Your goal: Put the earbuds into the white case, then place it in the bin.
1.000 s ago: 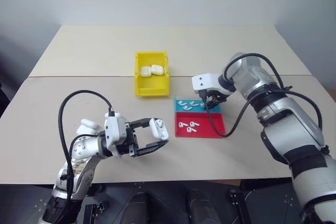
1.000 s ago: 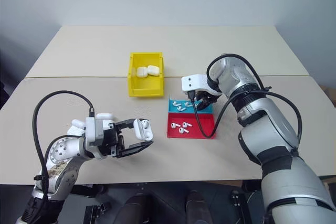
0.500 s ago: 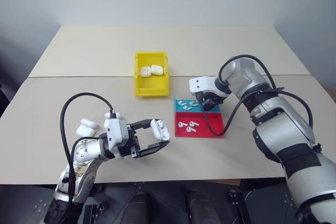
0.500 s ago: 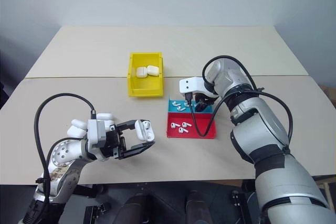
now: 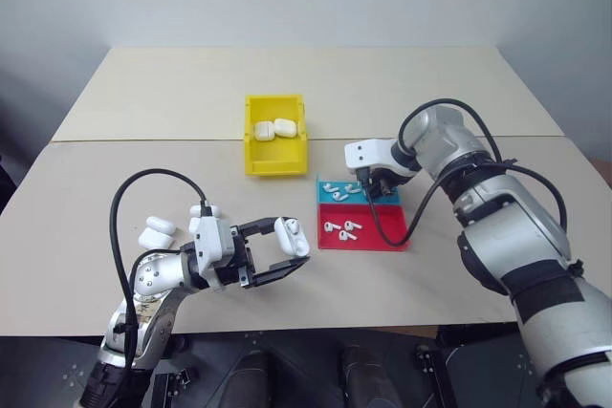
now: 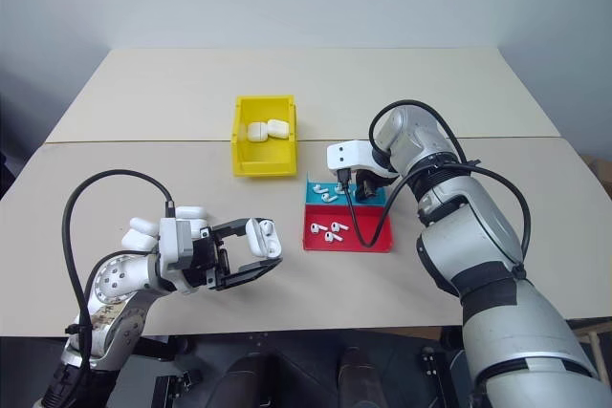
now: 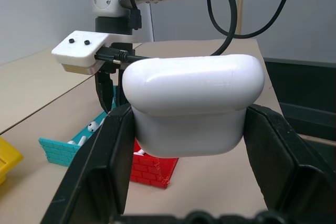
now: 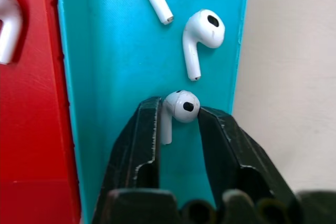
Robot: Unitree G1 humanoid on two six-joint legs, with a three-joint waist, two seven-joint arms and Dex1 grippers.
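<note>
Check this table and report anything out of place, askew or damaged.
Nothing stands out. The earbuds lie loose in the tray, two cases sit inside the bin, spare cases lie on the table. The left gripper holds a white case; the right gripper straddles an earbud.

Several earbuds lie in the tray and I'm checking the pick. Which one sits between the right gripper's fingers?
The earbud in the blue half of the tray, near its edge on the bare-table side. The right gripper brackets it; the others lie free.

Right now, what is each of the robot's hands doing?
Left end effector: shut on the white case.
Right end effector: closing on an earbud in the blue tray.
</note>
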